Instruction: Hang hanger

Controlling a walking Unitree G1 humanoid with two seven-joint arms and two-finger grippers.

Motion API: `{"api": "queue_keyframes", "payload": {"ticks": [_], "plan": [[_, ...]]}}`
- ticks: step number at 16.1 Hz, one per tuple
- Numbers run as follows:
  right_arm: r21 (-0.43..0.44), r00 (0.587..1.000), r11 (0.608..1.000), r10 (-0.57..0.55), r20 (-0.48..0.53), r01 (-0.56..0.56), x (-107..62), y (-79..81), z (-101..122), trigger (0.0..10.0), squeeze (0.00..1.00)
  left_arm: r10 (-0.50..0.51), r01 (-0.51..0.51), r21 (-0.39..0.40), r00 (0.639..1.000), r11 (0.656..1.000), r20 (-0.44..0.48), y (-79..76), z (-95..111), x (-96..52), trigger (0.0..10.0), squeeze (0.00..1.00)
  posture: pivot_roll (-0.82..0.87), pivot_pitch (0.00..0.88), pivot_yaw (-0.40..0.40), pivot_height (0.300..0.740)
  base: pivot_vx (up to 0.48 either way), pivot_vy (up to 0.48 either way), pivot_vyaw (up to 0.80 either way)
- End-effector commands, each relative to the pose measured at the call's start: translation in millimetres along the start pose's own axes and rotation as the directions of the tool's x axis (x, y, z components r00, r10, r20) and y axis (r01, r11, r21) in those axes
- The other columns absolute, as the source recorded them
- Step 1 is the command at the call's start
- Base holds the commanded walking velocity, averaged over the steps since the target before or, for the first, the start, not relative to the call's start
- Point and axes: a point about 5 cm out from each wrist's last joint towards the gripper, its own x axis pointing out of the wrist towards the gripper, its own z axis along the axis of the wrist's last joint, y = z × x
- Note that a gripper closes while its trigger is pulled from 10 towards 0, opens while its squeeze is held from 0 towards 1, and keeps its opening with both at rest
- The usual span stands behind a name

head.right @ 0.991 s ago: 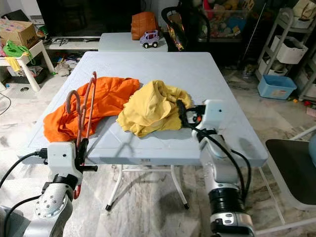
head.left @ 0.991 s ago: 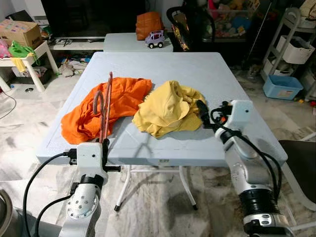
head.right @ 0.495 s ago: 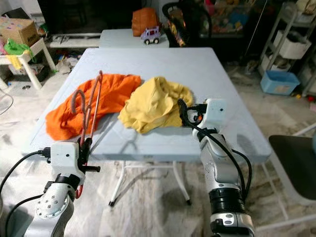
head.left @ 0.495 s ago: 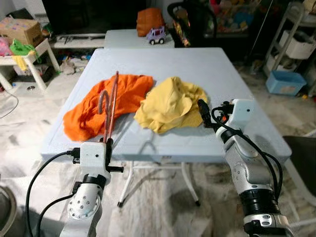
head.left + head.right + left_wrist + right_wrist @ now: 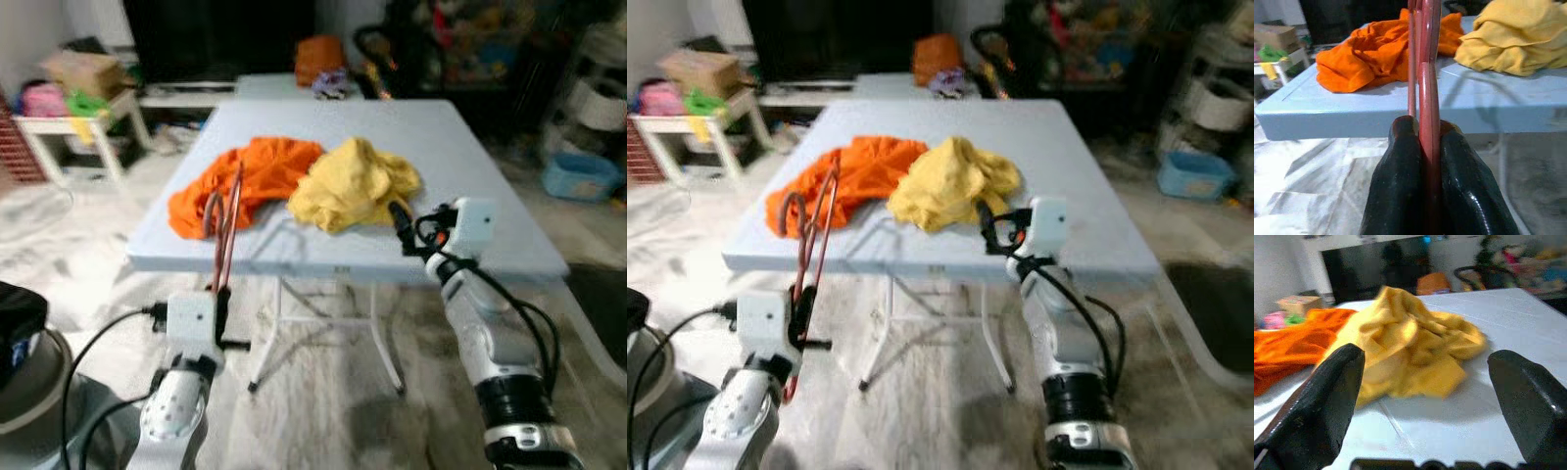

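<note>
Cam backed off; 1 hanger (image 5: 226, 223), 2 garments on table (image 5: 470, 157).

The camera now sits farther back from the table (image 5: 490, 245), whose near edge and legs show with more floor.

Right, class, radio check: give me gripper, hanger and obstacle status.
Left gripper shut on red hanger, held upright before table. Right gripper open, facing yellow garment. Orange garment beside it.
</note>
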Motion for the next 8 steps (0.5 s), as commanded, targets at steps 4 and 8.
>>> {"api": "queue_keyframes", "payload": {"ticks": [4, 8], "plan": [[-0.007, 1.000, 1.000, 0.016, 0.005, -0.016, 3.3, 3.7, 4.0, 10.0, 0.00, -0.012, 0.012, 0.012, 1.000, 1.000, 0.003, -0.1, 1.2, -0.1, 10.0, 0.00, 0.03, 0.000, -0.008, 0.740, -0.272, 0.000, 0.00], [-0.016, 1.000, 1.000, 0.021, -0.003, -0.021, 3.4, 5.7, 1.9, 10.0, 0.00, -0.023, 0.023, 0.014, 1.000, 1.000, 0.000, -1.3, 1.3, 0.3, 10.0, 0.00, 0.03, 0.000, -0.002, 0.740, -0.273, 0.000, 0.00]]}}
